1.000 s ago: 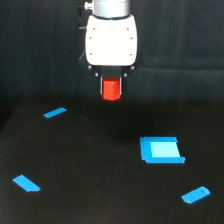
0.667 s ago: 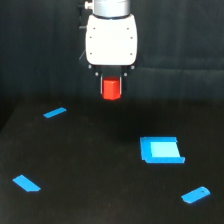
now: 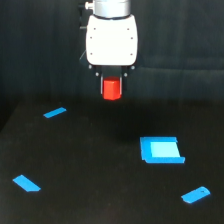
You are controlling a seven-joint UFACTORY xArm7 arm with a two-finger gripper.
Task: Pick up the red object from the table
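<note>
Red object (image 3: 112, 89) between gripper (image 3: 112, 86) jaws

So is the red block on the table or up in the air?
In the air: the red object hangs under the gripper, above the table.

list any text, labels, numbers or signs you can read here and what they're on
None can be read.
Gripper, white head: no visible text or logo.
Red object between the fingers: plain, no marking.
Four blue pieces on the table, including the large one: plain, no print.
The picture is soft, so any tiny print would be too blurred to read.
</note>
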